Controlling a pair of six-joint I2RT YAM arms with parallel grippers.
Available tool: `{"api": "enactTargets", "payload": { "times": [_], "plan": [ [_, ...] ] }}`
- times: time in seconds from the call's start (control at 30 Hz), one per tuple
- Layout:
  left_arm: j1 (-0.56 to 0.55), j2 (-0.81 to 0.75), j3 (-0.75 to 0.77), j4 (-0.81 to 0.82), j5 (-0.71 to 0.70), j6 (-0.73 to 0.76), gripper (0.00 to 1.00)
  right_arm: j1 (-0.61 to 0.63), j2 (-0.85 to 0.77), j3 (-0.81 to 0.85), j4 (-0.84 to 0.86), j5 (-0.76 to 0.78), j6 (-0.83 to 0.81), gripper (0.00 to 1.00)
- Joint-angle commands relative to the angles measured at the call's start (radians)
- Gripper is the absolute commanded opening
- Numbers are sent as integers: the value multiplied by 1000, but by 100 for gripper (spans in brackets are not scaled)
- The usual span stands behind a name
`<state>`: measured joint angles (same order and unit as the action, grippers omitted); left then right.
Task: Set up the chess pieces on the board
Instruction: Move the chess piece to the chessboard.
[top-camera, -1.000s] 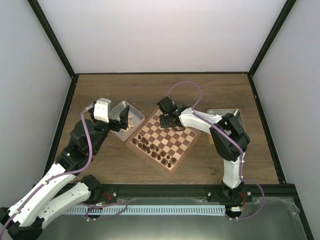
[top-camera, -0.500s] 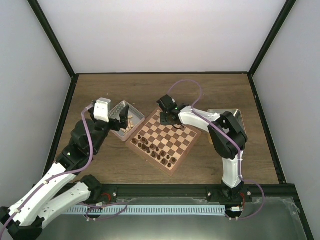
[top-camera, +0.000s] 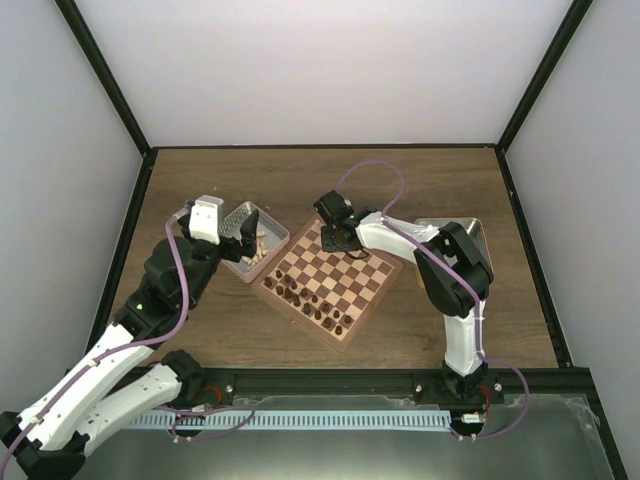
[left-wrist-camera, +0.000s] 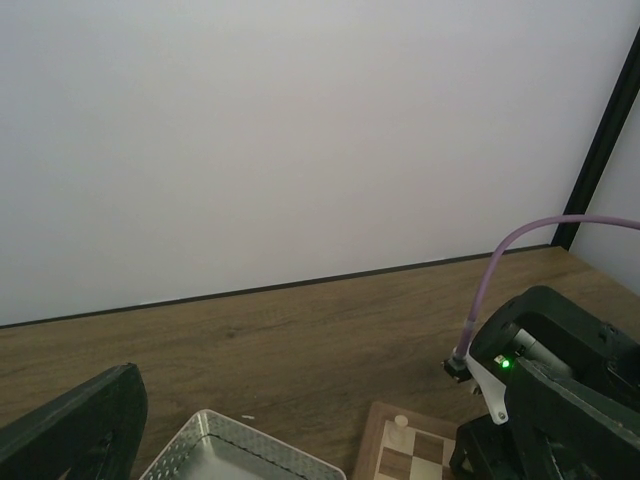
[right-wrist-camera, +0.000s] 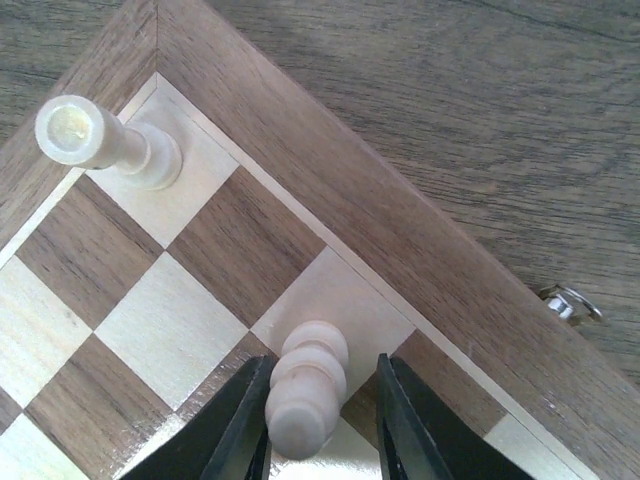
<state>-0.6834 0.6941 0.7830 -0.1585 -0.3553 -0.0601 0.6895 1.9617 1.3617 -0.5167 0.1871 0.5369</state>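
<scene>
The board (top-camera: 365, 285) lies at the table's middle, turned like a diamond. Dark pieces (top-camera: 305, 300) stand along its near-left side. In the right wrist view, a light beige piece (right-wrist-camera: 75, 135) stands on the corner square. A second one (right-wrist-camera: 305, 385) stands two squares along the rim (right-wrist-camera: 300, 170). My right gripper (right-wrist-camera: 320, 420) straddles this second piece with its jaws open. The left finger is against it and the right finger stands apart. My left gripper (top-camera: 243, 235) hovers open above a metal tray (top-camera: 264, 222) holding loose beige pieces (top-camera: 258, 243).
A second silver tray (top-camera: 470, 232) sits right of the board, behind my right arm. A metal clasp (right-wrist-camera: 570, 300) juts from the board's outer edge. The left wrist view shows the tray's rim (left-wrist-camera: 230, 440), the corner piece (left-wrist-camera: 400, 425) and my right arm (left-wrist-camera: 560, 390).
My right gripper has shifted slightly toward the board's far corner. My left arm has barely moved.
</scene>
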Motion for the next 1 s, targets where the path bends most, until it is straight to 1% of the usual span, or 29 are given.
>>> {"api": "enactTargets", "payload": {
  "times": [0.0, 0.13, 0.4, 0.7, 0.97],
  "plan": [
    [2, -1, -11, 15, -15, -2, 100, -6, 0, 56, -18, 15, 11, 32],
    [2, 4, -11, 14, -16, -9, 100, -7, -6, 69, -24, 18, 16, 35],
    [2, 9, -9, 13, -13, -9, 100, -7, -5, 64, -15, 30, 4, 35],
    [2, 13, -9, 10, -22, -12, 100, -6, 24, 31, 25, 37, 0, 28],
    [2, 21, -7, 3, -35, -10, 100, -7, 47, 30, 19, 70, 2, 23]
  ]
}}
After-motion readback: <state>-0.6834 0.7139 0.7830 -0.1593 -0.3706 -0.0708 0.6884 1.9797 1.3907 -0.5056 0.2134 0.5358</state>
